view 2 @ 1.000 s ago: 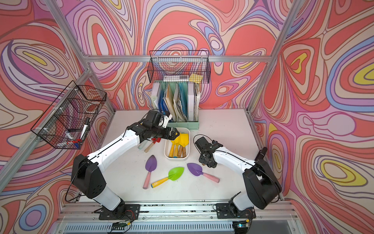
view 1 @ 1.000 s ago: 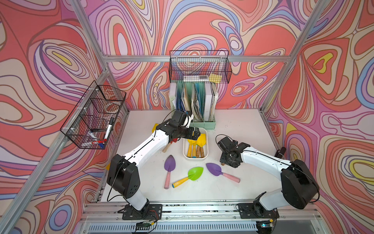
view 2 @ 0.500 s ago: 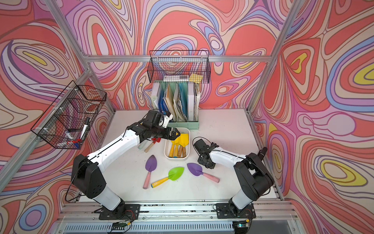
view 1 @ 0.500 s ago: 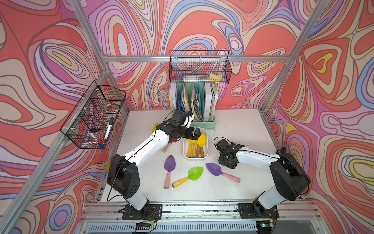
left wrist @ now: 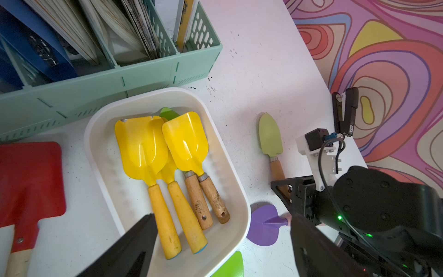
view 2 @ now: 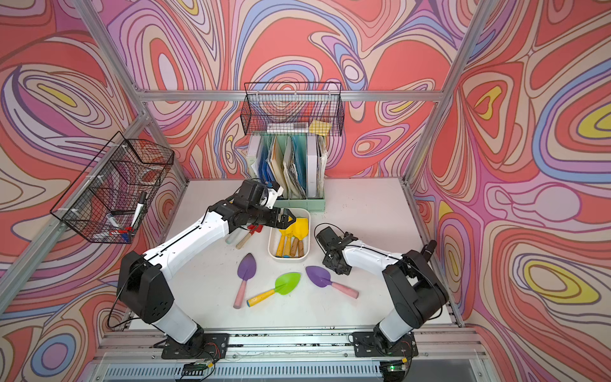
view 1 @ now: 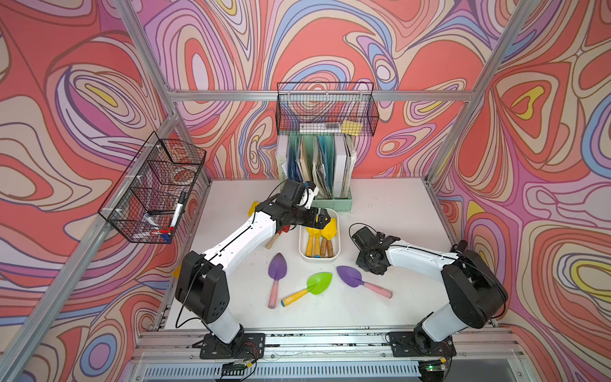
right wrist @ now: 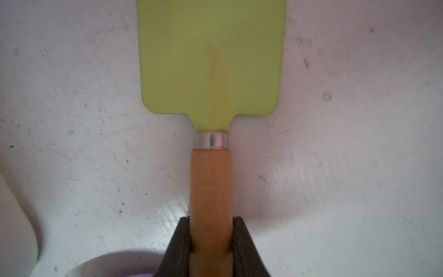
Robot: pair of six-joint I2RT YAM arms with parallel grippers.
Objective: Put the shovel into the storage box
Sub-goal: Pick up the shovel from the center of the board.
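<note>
left gripper (view 1: 323, 221): jaws wide apart, holding nothing, over the upper end of the storage box (view 1: 319, 259) | pale green shovel (left wrist: 271, 136): flat on the bench (view 1: 380, 205), just right of the box, lying the same way as it | right gripper (right wrist: 211, 224): jaws clamped on its wooden handle, blade pointing away; likely next, lift and go left

shovels (left wrist: 141, 144) in storage box (left wrist: 103, 153), file holder (left wrist: 96, 91) behind, three trowels (view 1: 318, 283) before

Green shovel (right wrist: 211, 60), blade tip cropped
</note>
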